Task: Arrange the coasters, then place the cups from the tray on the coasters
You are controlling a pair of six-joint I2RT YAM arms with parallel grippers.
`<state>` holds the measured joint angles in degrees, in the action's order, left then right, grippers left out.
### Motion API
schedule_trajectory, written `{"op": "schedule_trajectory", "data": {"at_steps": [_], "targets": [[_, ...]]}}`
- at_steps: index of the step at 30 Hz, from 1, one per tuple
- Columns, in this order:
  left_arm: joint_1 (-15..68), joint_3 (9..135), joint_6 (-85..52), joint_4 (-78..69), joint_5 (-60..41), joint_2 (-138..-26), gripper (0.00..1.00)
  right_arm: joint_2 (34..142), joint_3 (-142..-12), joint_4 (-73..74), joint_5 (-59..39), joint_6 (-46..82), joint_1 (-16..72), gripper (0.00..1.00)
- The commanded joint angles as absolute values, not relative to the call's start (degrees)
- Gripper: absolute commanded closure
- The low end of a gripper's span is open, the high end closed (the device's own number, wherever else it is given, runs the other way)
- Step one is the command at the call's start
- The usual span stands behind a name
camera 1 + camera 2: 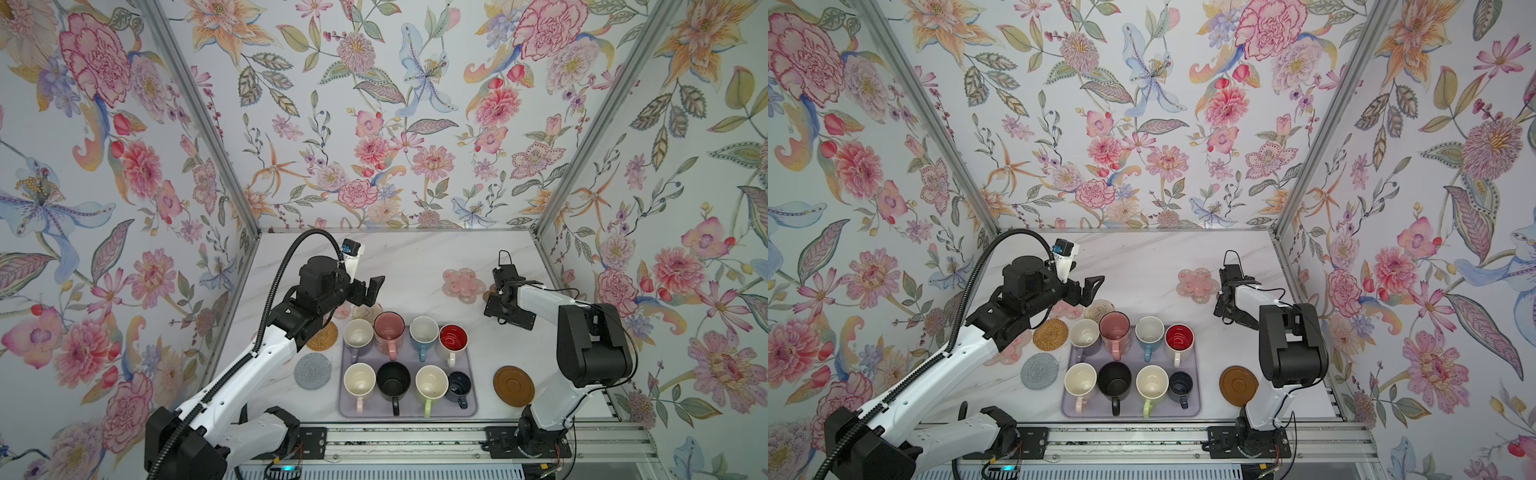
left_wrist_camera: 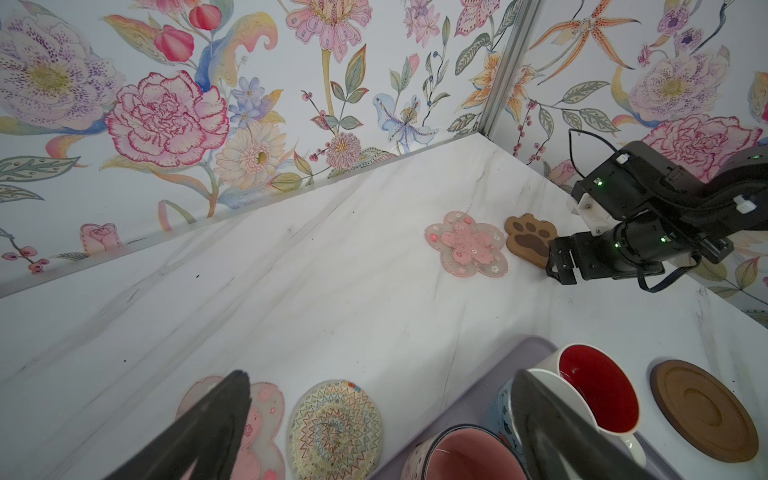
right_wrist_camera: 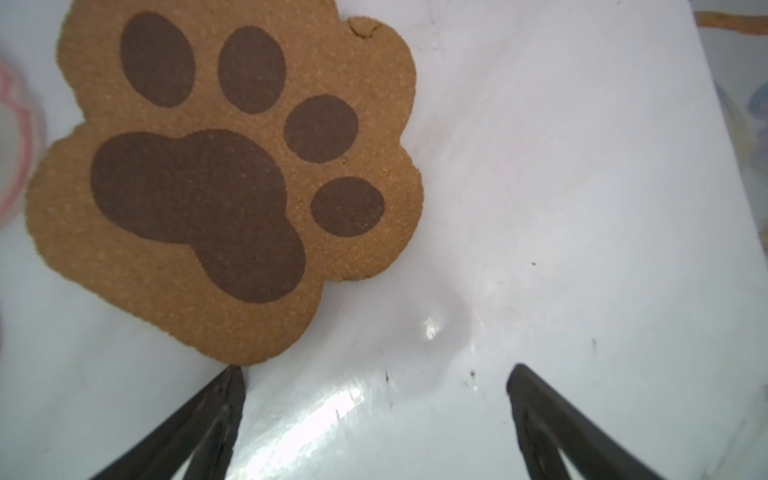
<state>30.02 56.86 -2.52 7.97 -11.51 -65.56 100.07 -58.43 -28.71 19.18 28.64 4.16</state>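
The pale lavender tray [image 1: 411,409], a smooth rounded rectangle with a low rim, sits toward 6 o'clock on the marble-veined table [image 1: 415,257]. Eight glossy mugs [image 1: 393,380] stand upright in it in two rows of four, handles toward 6 o'clock. The red-lined white mug [image 1: 453,338] ends the far row at 3 o'clock, and the small navy mug [image 1: 459,384] sits just in front of it.

With the tray as the dial's centre, a grey knitted round [image 1: 312,371] lies at 9, a coiled rattan round [image 1: 1050,334] at 10 and a zigzag-woven beige round [image 2: 334,428] at 11. A translucent pink flower [image 1: 464,282] lies at 1, a grainy tan paw [image 3: 224,174] just beside it toward 2, and a grooved brown disc [image 1: 514,384] at 3.

The right gripper [image 3: 374,370] hangs low over bare table, jaws spread wide and empty, one fingertip at the paw's edge. The left gripper [image 2: 382,376] hovers above the 11 o'clock mats, likewise gaping and holding nothing.
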Motion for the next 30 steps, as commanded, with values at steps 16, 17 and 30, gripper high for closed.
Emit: {"op": "schedule_trajectory", "data": {"at_steps": [16, 17, 30], "targets": [[30.5, 56.0, -1.6, 8.7, -10.9, -65.1, 0.01, 86.1, -48.7, -16.5, -4.1, 37.1, -7.4, 0.01], [30.4, 56.0, -1.6, 8.8, -10.9, -65.1, 0.01, 85.8, -48.3, -15.7, -4.6, 37.9, -7.5, 0.01], [30.4, 56.0, -1.7, 8.7, -10.8, -65.1, 0.01, 92.1, -49.6, -10.7, -5.7, 39.9, -7.5, 0.01]]}}
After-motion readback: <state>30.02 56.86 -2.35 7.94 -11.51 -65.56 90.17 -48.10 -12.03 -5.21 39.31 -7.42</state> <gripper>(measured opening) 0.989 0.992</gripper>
